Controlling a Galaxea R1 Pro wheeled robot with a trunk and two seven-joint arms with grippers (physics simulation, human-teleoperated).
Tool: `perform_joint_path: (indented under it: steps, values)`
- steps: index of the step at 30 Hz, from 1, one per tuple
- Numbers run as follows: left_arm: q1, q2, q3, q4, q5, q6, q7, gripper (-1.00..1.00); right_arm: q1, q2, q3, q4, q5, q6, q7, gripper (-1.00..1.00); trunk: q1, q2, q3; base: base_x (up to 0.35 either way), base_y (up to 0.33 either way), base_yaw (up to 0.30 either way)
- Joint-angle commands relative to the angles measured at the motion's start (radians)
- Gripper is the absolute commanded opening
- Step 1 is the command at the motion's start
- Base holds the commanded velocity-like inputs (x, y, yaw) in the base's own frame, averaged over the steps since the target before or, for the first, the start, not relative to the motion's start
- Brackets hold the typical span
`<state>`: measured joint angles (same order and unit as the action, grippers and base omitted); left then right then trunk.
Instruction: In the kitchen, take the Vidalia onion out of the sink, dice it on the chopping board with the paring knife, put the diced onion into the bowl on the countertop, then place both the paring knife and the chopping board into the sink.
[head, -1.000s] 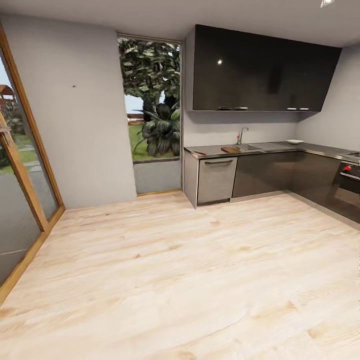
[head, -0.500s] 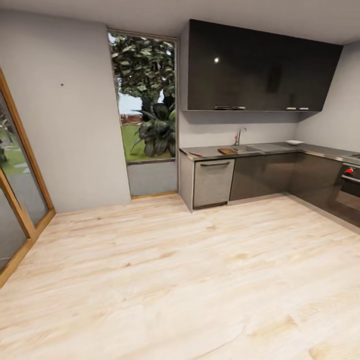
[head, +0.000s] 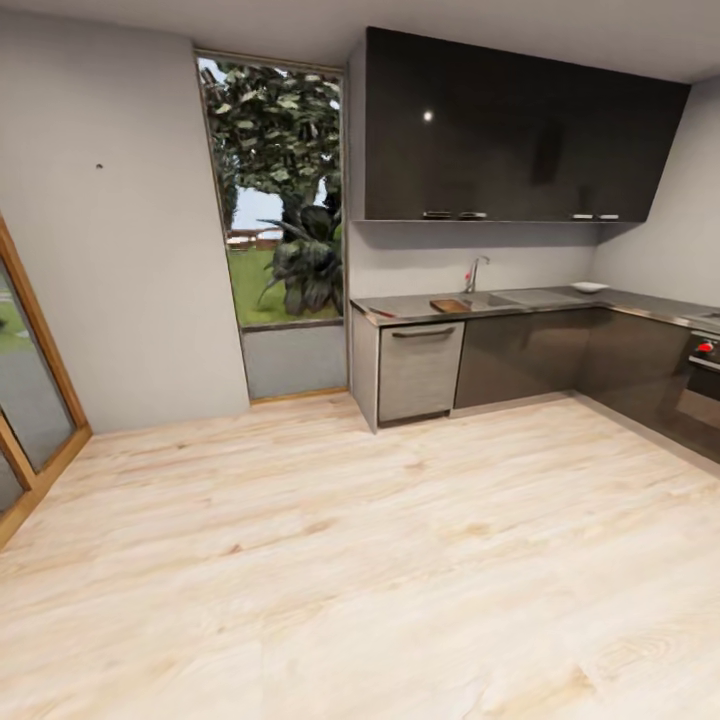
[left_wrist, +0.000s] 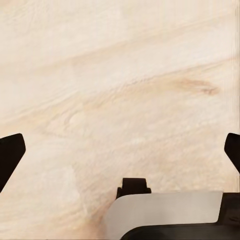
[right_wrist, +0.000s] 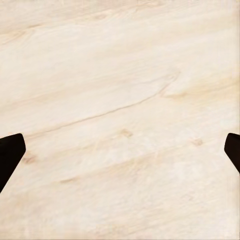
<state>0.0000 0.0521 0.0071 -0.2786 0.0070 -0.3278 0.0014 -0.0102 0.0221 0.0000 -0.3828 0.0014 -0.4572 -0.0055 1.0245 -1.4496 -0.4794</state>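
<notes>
Since the earlier pictures the camera has moved forward, so the kitchen counter looks nearer. The chopping board (head: 450, 305) lies on the countertop (head: 620, 298) near the tap, the bowl (head: 589, 287) farther right. The left gripper (left_wrist: 120, 150) and the right gripper (right_wrist: 120, 150) hang over bare floor, jaws wide apart. The approach should end square to the sink.

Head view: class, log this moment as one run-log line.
phase: approaching kitchen | brown wooden chopping board: on glossy grey countertop beside sink | white bowl: far along countertop | left claw: open | right claw: open
</notes>
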Motion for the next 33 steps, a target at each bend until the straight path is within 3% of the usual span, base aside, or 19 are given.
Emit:
perform_joint_path:
  steps: [1,33]
  values:
    - [0.0,0.0,0.001,-0.001,0.001,-0.002,0.0,1.0,-0.001,0.001,0.0,0.001,0.0,-0.003,-0.001,1.0,0.0,0.0,-0.001,0.279,-0.193,0.0]
    - [0.0,-0.001,0.001,-0.001,0.001,-0.002,0.0,1.0,-0.001,0.001,0.002,0.001,0.0,-0.005,-0.001,1.0,0.0,0.0,-0.001,0.287,-0.161,0.0]
